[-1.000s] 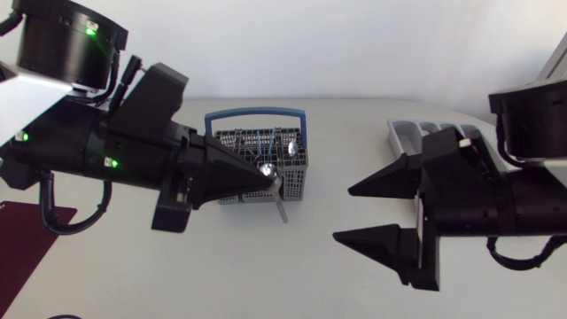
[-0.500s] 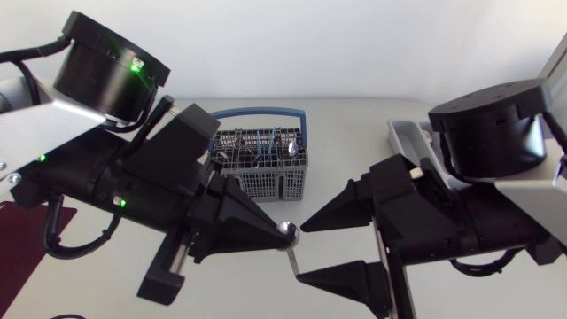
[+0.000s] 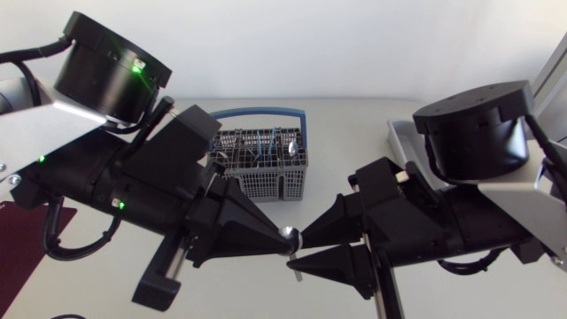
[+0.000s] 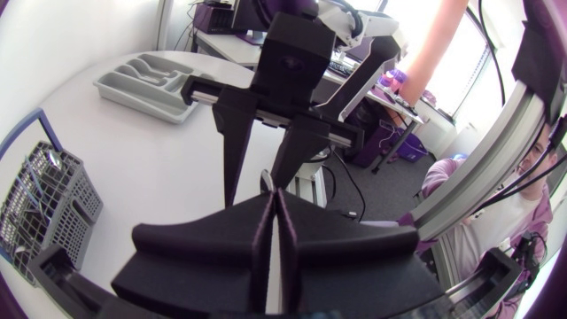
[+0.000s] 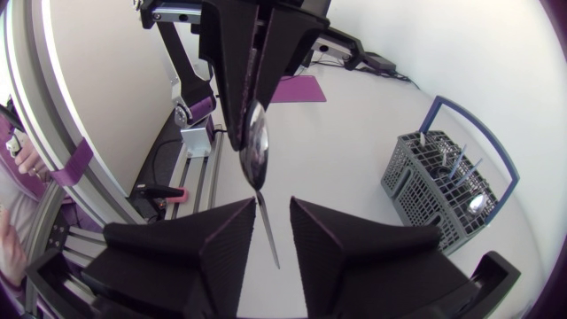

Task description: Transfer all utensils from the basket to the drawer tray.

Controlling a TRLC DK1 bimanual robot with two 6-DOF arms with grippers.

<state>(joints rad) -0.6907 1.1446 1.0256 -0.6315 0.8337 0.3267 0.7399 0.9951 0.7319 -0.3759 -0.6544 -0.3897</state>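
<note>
The grey plastic drawer tray [image 3: 398, 133] is mostly hidden behind the right arm [image 3: 469, 142] at the head view's right, where only a corner shows. The left wrist view shows the tray [image 4: 149, 82] whole, far ahead of the gripper. The silver metal spoon [image 3: 289, 235] is pinched by its bowl at the tips of the left gripper [image 3: 285, 239], low in mid-frame, with its handle hanging down. The right gripper [image 3: 301, 252] straddles that handle, its fingers [image 3: 332, 226] narrowly parted and, as far as I can see, not touching it. Half a second ago they stood wider and farther right. The grey mesh basket with a blue handle [image 3: 266, 184], upper centre, holds other utensils [image 3: 266, 146]. A dark red mat [image 3: 13, 257] lies lower left.
</note>
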